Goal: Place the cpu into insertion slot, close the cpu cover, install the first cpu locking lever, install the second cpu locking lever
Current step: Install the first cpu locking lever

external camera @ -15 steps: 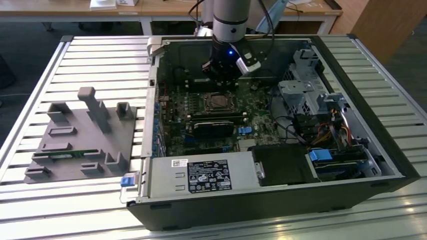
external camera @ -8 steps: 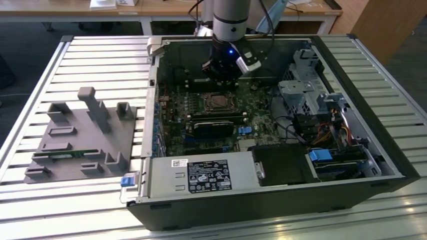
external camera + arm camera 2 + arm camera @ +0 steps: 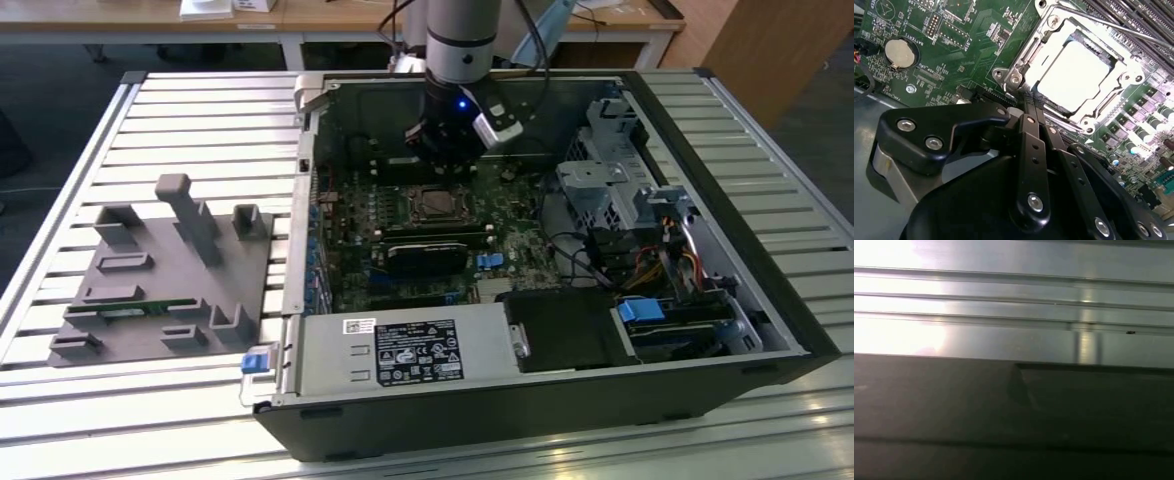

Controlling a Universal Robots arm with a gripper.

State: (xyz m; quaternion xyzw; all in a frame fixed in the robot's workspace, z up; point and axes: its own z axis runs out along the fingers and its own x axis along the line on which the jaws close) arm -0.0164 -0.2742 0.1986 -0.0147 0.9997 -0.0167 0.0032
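A: Just ahead of the end effector (image 3: 1030,102), past its fingertips, the cpu (image 3: 1076,75) lies flat in the insertion slot (image 3: 1066,67) on the green motherboard (image 3: 954,65).

B: Which way does it sit?

A: Silvery top facing up. It is square, so no long axis stands out; in the second wrist view its edges run skewed to the line of the fingers (image 3: 1031,150), and parallel to the frame around it.

B: And the cpu cover?

A: The cpu cover (image 3: 1029,55) is down around the chip, its window framing the metal top. A thin lever rod (image 3: 1124,27) runs along the far side of the socket, beside the long black memory slots (image 3: 1139,20).

B: How do the fingers stand?

A: Narrow, tips drawn together at the near corner of the socket frame, with nothing seen between them. Whether they touch the frame I cannot tell.

B: From outside?

A: In the exterior view the arm (image 3: 461,40) reaches down into the open computer case (image 3: 694,300), the end effector (image 3: 445,160) hanging just over the socket (image 3: 434,203). The case rests on a slatted counter (image 3: 200,110), a grey fixture block (image 3: 167,280) close beside it.
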